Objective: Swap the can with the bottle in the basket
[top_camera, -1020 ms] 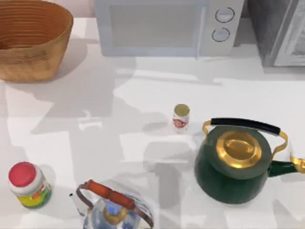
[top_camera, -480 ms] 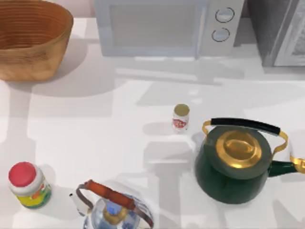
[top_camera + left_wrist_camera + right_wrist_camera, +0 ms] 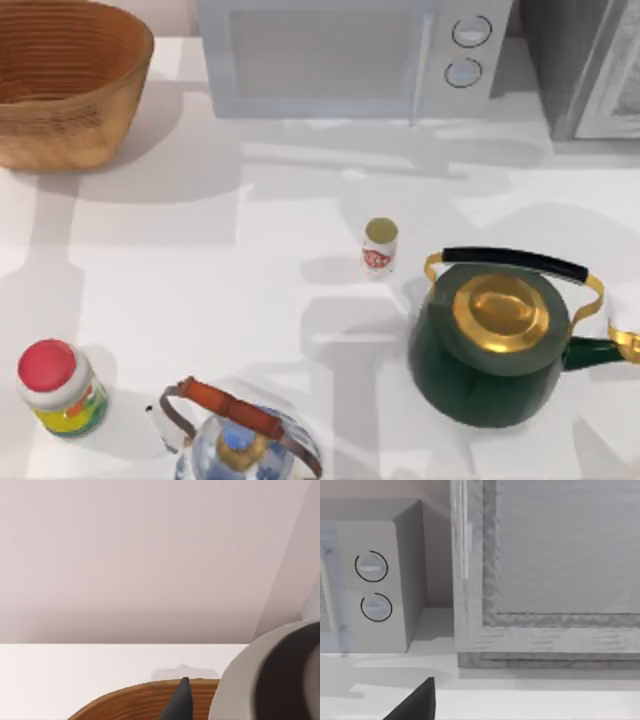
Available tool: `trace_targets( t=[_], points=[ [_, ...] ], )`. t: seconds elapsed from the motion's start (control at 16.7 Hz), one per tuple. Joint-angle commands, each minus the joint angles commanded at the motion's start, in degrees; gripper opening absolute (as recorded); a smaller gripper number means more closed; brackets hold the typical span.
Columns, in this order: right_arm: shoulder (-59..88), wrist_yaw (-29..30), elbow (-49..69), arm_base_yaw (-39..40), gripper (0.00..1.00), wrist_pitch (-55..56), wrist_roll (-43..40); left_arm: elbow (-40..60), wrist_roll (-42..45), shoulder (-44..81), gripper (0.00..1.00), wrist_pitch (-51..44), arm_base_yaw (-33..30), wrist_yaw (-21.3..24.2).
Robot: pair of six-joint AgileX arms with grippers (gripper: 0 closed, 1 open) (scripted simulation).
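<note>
White with a red label and a dull gold top, the can (image 3: 380, 246) stands upright near the middle of the tabletop (image 3: 250, 250), a little left of and beyond the dark green kettle (image 3: 498, 345) with its gold lid and black handle. The bottle (image 3: 60, 388), red-capped with a yellow-and-green label, stands upright at the near left, well apart from the can. Just right of it at the near edge is the white-and-blue patterned kettle (image 3: 240, 435) with an orange-brown handle. The basket (image 3: 62, 85), woven orange-brown wicker, sits at the far left corner; its rim (image 3: 145, 700) also shows in the left wrist view. A white microwave (image 3: 350, 55) stands along the far edge, with a grey cabinet (image 3: 585, 65) to its right. Whether either arm's jaws are open or closed cannot be told.
</note>
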Motion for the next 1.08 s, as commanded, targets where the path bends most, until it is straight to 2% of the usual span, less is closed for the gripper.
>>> trace_targets(
  t=[0.3,0.72,0.96,1.08],
  points=[
    [0.0,0.0,0.0,0.0,1.0,0.0,0.0,-0.4,0.1,0.5,0.0,0.9,0.2,0.0],
    [0.0,0.0,0.0,0.0,1.0,0.0,0.0,-3.1,-0.1,6.8,0.0,9.9,-0.3,-0.2],
    [0.0,0.0,0.0,0.0,1.0,0.0,0.0,-3.1,-0.1,7.0,0.0,10.2,-0.4,-0.2],
    [0.0,0.0,0.0,0.0,1.0,0.0,0.0,-3.1,-0.1,7.0,0.15,10.2,-0.4,-0.2]
  ],
)
